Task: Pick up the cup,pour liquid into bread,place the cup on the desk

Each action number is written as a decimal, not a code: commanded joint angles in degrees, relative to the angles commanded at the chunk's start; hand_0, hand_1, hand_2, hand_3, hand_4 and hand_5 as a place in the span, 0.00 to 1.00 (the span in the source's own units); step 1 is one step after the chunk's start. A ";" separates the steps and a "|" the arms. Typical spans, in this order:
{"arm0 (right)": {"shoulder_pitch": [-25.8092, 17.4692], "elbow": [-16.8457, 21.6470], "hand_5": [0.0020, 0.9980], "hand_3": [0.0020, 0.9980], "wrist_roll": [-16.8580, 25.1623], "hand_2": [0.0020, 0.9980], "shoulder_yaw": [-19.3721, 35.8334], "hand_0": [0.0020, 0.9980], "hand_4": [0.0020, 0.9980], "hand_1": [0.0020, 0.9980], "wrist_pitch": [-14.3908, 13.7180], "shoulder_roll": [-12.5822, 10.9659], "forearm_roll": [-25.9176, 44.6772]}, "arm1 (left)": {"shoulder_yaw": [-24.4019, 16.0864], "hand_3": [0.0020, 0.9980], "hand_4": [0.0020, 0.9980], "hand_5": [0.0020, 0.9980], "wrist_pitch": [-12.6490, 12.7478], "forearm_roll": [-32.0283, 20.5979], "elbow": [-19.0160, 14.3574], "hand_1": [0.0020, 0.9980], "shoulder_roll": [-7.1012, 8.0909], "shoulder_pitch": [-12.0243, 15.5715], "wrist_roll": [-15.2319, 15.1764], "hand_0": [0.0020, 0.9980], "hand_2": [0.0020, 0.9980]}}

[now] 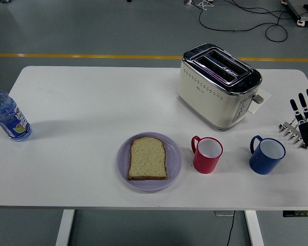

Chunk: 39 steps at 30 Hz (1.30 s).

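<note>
A red cup point(208, 154) stands upright on the table, right of a slice of bread point(148, 158) lying on a lilac plate point(124, 166). A blue cup point(267, 155) stands further right, also upright. My right hand point(303, 120) shows at the right edge, beside and apart from the blue cup, fingers spread and holding nothing. The left arm is out of view.
A cream toaster point(219, 85) stands behind the cups at the back right. A water bottle point(8, 117) is at the table's left edge. The white table point(82, 102) has its near edge below the plate.
</note>
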 joint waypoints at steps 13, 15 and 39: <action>0.04 -1.10 0.29 0.63 0.05 0.67 0.85 0.69 0.53 0.65 -0.21 0.30 1.05 | -0.38 0.53 0.30 0.76 -0.01 0.17 0.00 0.66 -0.12 -0.14 0.03 0.65 0.66; 0.04 -1.17 0.29 0.63 0.10 0.67 0.87 0.69 0.53 0.65 -0.25 0.33 1.16 | -0.37 0.53 0.30 0.76 -0.01 0.14 0.00 0.66 -0.14 -0.13 0.02 0.65 0.66; -0.96 -1.10 0.29 0.62 0.56 0.65 1.56 0.67 0.53 0.63 -0.62 0.17 3.38 | 0.70 0.53 0.30 0.76 -0.06 -0.34 0.08 0.66 -0.20 0.48 0.16 0.65 0.66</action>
